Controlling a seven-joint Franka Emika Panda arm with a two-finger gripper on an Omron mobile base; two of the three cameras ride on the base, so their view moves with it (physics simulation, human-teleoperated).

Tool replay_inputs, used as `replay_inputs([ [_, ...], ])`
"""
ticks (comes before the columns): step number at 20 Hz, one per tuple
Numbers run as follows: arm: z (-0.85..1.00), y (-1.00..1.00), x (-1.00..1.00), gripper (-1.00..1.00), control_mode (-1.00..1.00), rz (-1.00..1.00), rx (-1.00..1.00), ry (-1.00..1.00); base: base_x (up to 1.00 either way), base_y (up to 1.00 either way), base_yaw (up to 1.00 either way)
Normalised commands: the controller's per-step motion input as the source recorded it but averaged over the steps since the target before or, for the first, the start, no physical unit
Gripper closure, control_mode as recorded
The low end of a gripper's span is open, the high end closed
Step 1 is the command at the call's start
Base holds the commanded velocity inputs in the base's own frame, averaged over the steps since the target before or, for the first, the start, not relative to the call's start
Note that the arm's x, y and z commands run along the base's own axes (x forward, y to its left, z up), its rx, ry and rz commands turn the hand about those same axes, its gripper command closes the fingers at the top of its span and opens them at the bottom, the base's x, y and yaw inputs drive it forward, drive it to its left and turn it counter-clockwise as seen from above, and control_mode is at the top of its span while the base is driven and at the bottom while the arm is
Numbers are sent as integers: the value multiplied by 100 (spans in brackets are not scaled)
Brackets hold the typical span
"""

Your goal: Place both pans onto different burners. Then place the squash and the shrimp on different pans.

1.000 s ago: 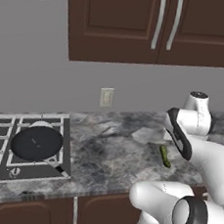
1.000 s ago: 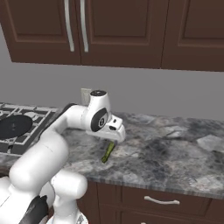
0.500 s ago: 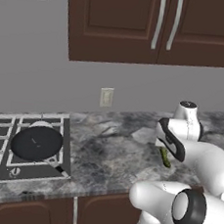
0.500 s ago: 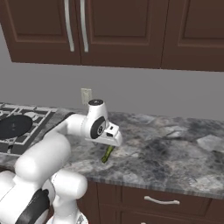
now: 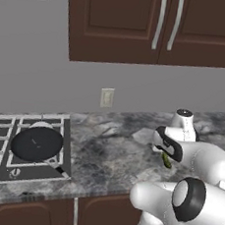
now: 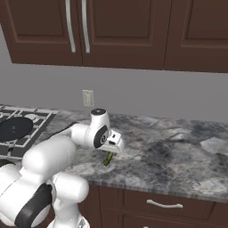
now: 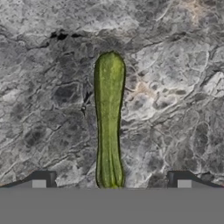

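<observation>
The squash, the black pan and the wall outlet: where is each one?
squash (image 7: 109,118): hand view, middle of its green body.
black pan (image 5: 37,143): left base view, centre of its flat face.
wall outlet (image 6: 87,98): right base view, middle of the plate.

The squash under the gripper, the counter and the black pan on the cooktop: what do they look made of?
The squash: a vegetable by its look, with smooth, faintly ribbed green skin and a dull sheen. The counter: seems polished stone, likely granite, mottled grey with dark veins. The black pan: probably cast iron or coated metal, matte black with no glare. All rendered, so these are guesses from appearance.
</observation>
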Motion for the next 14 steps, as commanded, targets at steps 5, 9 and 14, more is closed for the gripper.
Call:
replay_inputs([
  [5,-28,0,8,-100,-100,0,0,0,0,0,0],
  [9,-28,0,10,-100,-100,0,0,0,0,0,0],
  [14,-25,0,9,-100,-100,0,0,0,0,0,0],
])
